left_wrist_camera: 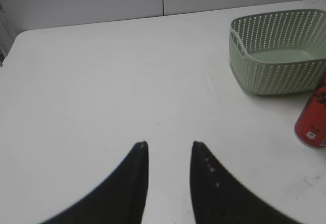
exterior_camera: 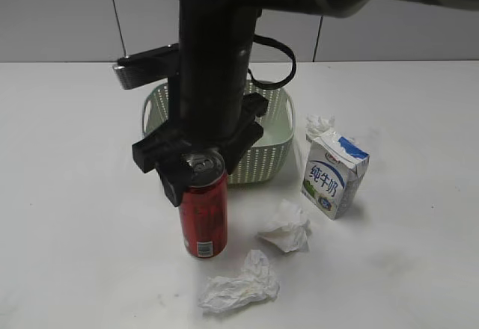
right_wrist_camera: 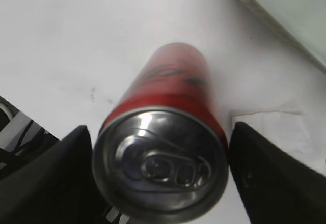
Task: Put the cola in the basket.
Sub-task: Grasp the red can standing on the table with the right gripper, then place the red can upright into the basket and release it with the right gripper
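**Red can standing upright, right gripper straddling its top**

Exterior view: the tall slim red metal cola can is standing on the white table, long axis vertical, pull-tab up, just in front of the pale green perforated plastic basket. The right gripper is flanking its rim; the black arm is hiding much of the basket.

Left wrist view: the left gripper is hovering with fingers narrowly parted, holding nothing, well left of the can, which the frame edge is cutting off.

Right wrist view: the black fingers are sitting either side of the can; whether they touch it is unclear.
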Controlling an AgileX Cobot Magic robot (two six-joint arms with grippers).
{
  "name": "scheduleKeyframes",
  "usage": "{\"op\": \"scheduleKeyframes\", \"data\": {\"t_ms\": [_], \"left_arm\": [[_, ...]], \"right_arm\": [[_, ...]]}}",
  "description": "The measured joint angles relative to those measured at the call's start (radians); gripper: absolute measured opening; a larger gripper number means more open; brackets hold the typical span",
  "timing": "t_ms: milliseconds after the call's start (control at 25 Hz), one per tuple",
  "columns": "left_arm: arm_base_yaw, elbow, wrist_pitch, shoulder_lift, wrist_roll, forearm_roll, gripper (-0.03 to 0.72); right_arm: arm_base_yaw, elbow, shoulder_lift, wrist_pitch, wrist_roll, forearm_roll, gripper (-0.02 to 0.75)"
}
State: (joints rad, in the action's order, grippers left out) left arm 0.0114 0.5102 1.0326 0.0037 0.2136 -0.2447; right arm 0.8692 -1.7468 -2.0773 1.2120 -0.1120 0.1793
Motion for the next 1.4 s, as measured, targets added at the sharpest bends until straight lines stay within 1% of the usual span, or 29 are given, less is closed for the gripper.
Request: {"op": "scheduleKeyframes", "data": {"t_ms": [280, 360, 440, 560, 920, 1280, 1400], "left_arm": [[0.000, 0.000, 0.000, 0.000, 0.000, 0.000, 0.228], [0.000, 0.000, 0.000, 0.000, 0.000, 0.000, 0.228], [0.000, 0.000, 0.000, 0.000, 0.000, 0.000, 0.228], [0.000, 0.000, 0.000, 0.000, 0.000, 0.000, 0.228], [0.000, 0.000, 0.000, 0.000, 0.000, 0.000, 0.228], [0.000, 0.000, 0.000, 0.000, 0.000, 0.000, 0.228], [0.000, 0.000, 0.000, 0.000, 0.000, 0.000, 0.228]], "right_arm": [[0.000, 0.000, -0.054, 0.000, -0.002, 0.002, 0.627], [0.000, 0.000, -0.066, -0.002, -0.002, 0.005, 0.616], [0.000, 0.000, -0.071, -0.005, -0.002, 0.007, 0.590], [0.000, 0.000, -0.071, -0.007, -0.002, -0.002, 0.524], [0.000, -0.013, -0.071, -0.002, -0.001, 0.000, 0.519], [0.001, -0.184, -0.003, 0.007, 0.049, -0.015, 0.519], [0.001, -0.255, 0.028, 0.009, 0.067, -0.062, 0.519]]}}
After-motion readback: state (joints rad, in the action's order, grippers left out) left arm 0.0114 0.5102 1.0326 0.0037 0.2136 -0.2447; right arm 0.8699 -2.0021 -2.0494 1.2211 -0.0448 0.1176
